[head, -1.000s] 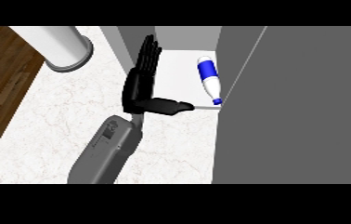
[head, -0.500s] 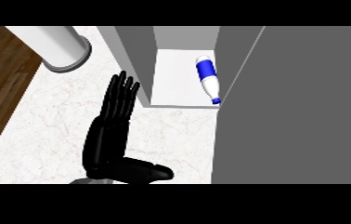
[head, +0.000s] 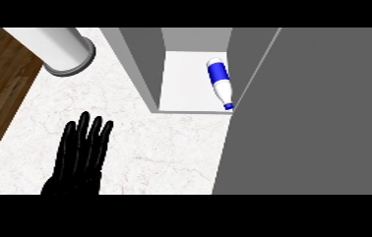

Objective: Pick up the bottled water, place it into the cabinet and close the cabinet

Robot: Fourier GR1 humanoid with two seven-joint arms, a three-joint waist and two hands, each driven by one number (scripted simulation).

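While the bottled water (head: pixel 219 81) lies on its side on the white floor of the cabinet (head: pixel 190 91), cap toward the front edge and close against the right wall, the cabinet's grey door (head: pixel 305 123) stands open at the right of the view. My left hand (head: pixel 78 160) shows at the lower left over the marbled surface (head: pixel 167 147), fingers straight and spread, gripping nothing and well apart from the bottle. A white cylinder (head: pixel 62 46) stands on the surface at the upper left, beside the cabinet's left wall.
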